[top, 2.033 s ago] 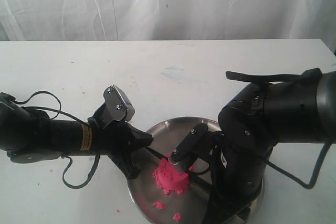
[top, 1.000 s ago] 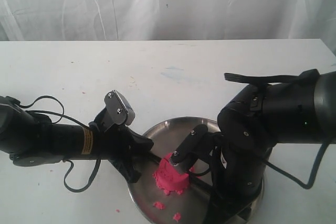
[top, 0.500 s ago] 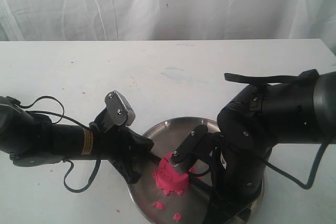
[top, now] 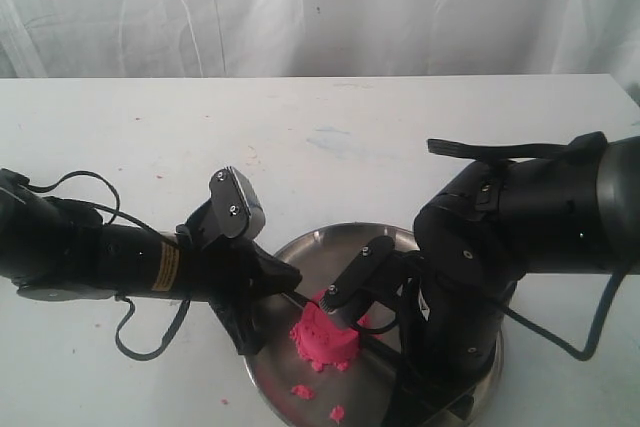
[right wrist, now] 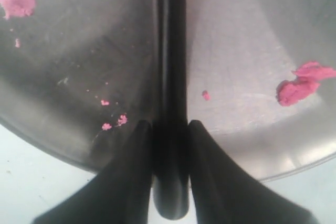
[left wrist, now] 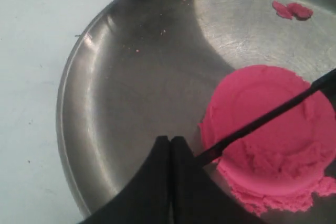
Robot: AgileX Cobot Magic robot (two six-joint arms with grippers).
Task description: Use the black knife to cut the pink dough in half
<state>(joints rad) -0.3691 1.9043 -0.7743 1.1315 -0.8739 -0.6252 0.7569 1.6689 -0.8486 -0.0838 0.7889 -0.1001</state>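
Cut underway: we are clamping black knife (right wrist: 170, 51) in right gripper (right wrist: 169, 129) across pink dough (left wrist: 273, 166), left gripper (left wrist: 170, 142) closed at its tip; next needing even downward pressure.

Robot test-lab setup: speckled white table (top: 420, 122), crumpled white cloth backdrop (top: 330, 7) hung close behind it.
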